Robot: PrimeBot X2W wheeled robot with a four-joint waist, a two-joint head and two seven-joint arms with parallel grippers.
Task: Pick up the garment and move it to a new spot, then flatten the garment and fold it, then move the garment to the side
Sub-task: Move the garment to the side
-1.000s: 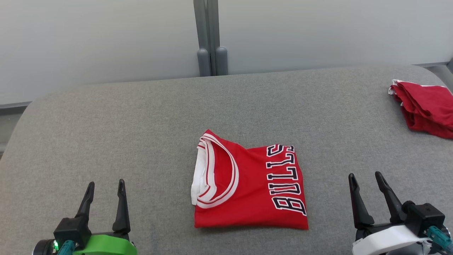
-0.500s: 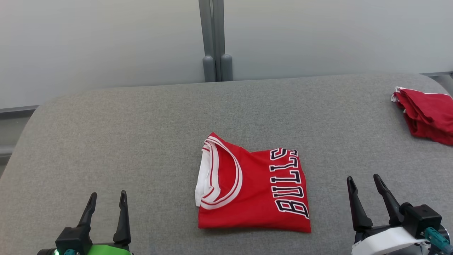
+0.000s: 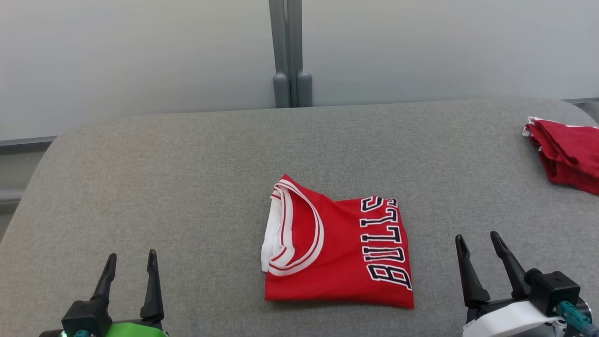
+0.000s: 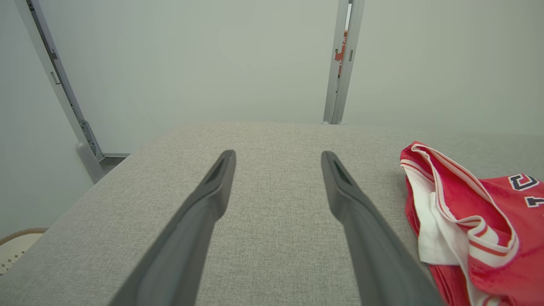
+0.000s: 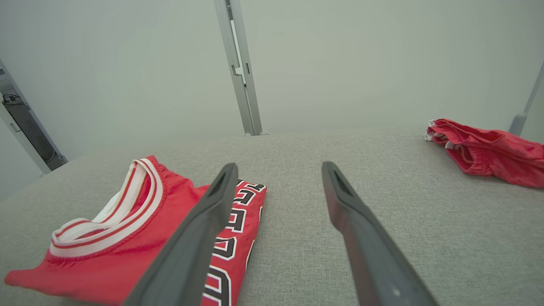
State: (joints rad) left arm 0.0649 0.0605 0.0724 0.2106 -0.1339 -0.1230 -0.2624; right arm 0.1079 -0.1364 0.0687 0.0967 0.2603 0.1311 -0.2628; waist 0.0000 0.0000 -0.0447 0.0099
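Currently folded jersey (image 3: pixel 337 252) lies centre of bench (image 3: pixel 187 187). Left gripper (image 3: pixel 132 255) & right gripper (image 3: pixel 476 236): jaws spread, empty, either side. Cloth prob. soft, light, floppy; pinch all layers at near edge.

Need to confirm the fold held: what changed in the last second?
The head camera shifted: the scene slid right and down. The left tool dropped lower in that view; the right tool barely. Nothing grasped or released. The folded Bulls jersey and other red garment stayed put; both tools open.
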